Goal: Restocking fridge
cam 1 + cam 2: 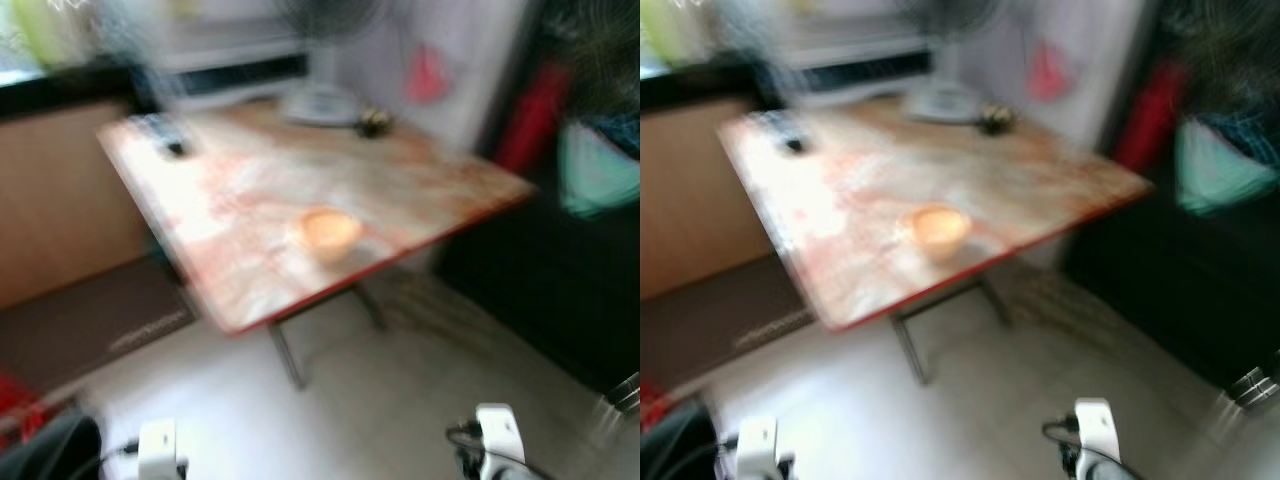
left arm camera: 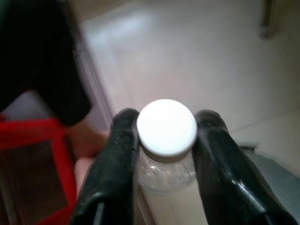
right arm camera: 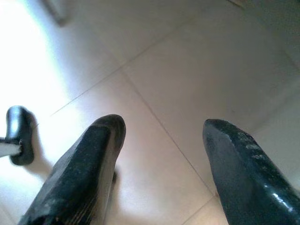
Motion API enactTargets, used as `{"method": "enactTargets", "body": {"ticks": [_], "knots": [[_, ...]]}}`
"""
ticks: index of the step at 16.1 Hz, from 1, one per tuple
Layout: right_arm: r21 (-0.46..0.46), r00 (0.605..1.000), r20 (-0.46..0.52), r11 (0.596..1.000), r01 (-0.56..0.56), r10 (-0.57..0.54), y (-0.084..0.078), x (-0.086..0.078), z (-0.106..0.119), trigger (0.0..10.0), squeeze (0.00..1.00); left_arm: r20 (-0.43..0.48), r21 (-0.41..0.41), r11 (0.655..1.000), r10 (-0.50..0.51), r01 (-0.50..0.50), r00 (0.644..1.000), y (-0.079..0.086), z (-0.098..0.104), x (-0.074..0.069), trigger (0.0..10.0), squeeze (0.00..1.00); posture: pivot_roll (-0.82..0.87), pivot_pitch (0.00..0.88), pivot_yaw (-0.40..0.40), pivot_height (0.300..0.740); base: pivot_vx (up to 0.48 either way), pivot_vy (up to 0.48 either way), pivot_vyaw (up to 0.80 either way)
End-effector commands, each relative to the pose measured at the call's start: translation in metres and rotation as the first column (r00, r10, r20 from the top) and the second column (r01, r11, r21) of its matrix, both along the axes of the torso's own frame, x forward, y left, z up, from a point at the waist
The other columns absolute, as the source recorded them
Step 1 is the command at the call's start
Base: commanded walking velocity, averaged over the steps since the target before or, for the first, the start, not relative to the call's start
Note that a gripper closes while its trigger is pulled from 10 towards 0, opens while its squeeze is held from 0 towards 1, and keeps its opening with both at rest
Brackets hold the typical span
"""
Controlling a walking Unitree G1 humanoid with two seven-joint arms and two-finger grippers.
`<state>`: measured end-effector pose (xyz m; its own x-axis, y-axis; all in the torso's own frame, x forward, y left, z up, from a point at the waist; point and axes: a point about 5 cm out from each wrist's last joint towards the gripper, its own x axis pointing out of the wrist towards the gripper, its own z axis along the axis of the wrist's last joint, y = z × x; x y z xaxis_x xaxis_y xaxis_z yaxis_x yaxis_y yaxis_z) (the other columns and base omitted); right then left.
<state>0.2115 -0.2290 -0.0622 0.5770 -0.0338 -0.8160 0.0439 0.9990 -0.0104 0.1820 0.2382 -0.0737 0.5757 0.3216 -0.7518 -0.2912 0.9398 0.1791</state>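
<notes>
In left hand (image 2: 166, 136): one white-capped bottle (image 2: 167, 127), clamped between both fingers, above tiled floor (image 2: 197, 51). Right hand (image 3: 164, 129) spread, holding nothing. On table (image 1: 400, 180): one orange bowl (image 1: 328, 232).

The 2 blurred head views share the table (image 1: 300, 190) from above; both wrist cameras face pale floor (image 3: 197, 61) closely.

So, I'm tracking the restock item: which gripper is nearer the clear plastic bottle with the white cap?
Left. The left gripper has its fingers closed around the clear plastic bottle with the white cap. The right gripper is open above bare floor tiles.
</notes>
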Motion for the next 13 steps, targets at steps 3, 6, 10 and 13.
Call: {"method": "enactTargets", "body": {"ticks": [3,6,10,13], "knots": [[0.001,1.0,0.002,1.0,0.03,-0.03,-0.0031,-0.002,-0.0004,10.0,0.0,-0.059,-0.004,1.0,-0.014,0.014,0.998,-0.0018,-0.0067,-0.0116,10.0,0.0,0.06,0.0,-0.045,0.74,0.0,0.0,0.0],[-0.005,1.0,-0.005,1.0,0.025,-0.025,-0.0027,-0.0017,-0.0005,10.0,0.0,-0.056,-0.004,1.0,-0.012,0.012,0.998,-0.0011,-0.0062,-0.0108,10.0,0.0,0.06,0.0,-0.045,0.74,0.0,0.0,-0.67],[-0.007,1.0,-0.01,1.0,0.019,-0.019,-0.0022,-0.0009,-0.0002,10.0,0.0,-0.059,-0.006,1.0,-0.016,0.016,0.998,-0.0017,-0.0062,-0.0103,10.0,0.0,0.06,0.0,-0.046,0.74,0.0,0.0,-0.8],[-0.006,1.0,-0.01,1.0,0.02,-0.02,-0.0022,-0.0004,0.0001,10.0,0.0,-0.062,-0.011,1.0,-0.017,0.017,0.998,-0.0021,-0.0064,-0.0103,10.0,0.0,0.07,0.0,-0.046,0.74,0.0,0.0,-0.8]]}}
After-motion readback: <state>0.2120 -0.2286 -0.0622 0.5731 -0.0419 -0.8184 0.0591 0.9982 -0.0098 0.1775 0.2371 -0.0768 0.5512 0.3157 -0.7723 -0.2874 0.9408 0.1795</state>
